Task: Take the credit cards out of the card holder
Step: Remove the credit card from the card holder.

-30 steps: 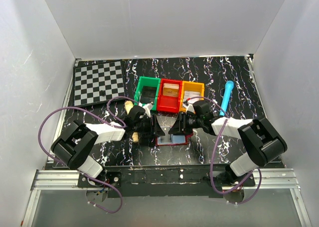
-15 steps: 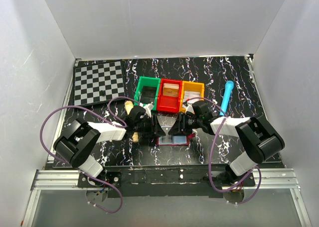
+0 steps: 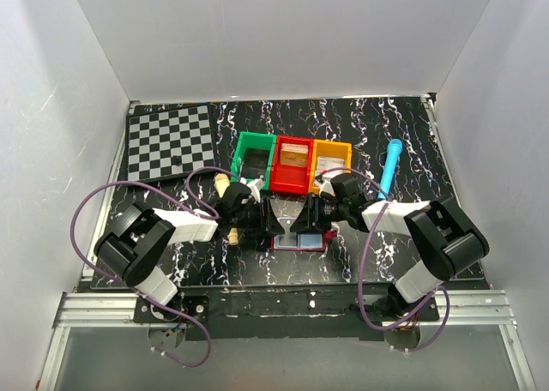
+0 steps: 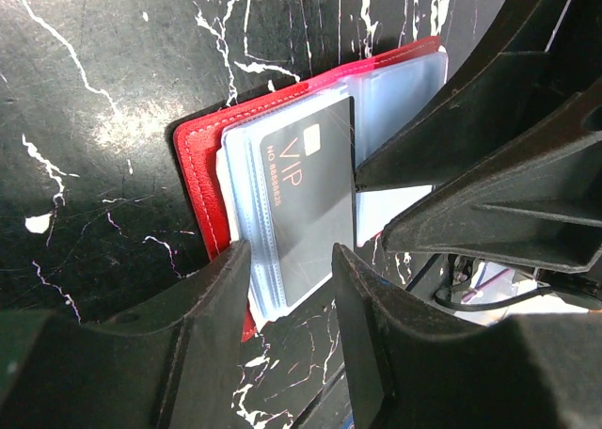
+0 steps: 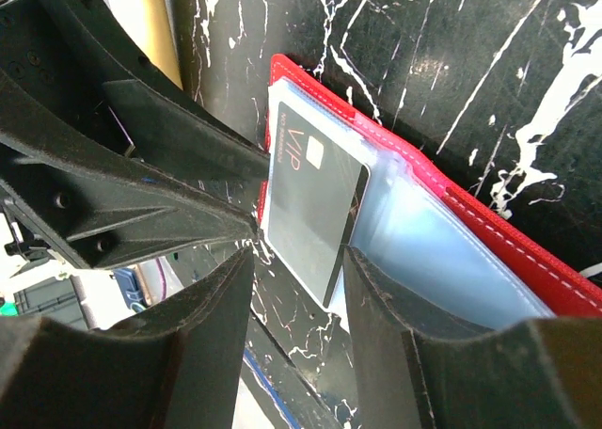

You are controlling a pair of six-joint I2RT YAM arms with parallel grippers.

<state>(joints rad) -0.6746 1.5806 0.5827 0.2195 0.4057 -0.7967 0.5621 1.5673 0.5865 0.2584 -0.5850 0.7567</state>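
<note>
Card holder (image 4: 198,156) lies open, black "VIP" card (image 4: 306,203) showing, with left claw (image 4: 292,255) and right claw (image 5: 299,260) both parted.

sides of card holder (image 3: 298,243): blocked, left gripper (image 4: 290,255) and right gripper (image 5: 299,255) nose to nose over it | behind: green bin (image 3: 253,157), red bin (image 3: 291,178), orange bin (image 3: 333,154) in a row, narrow gap | near side: bare counter (image 3: 257,268), easiest way in
</note>
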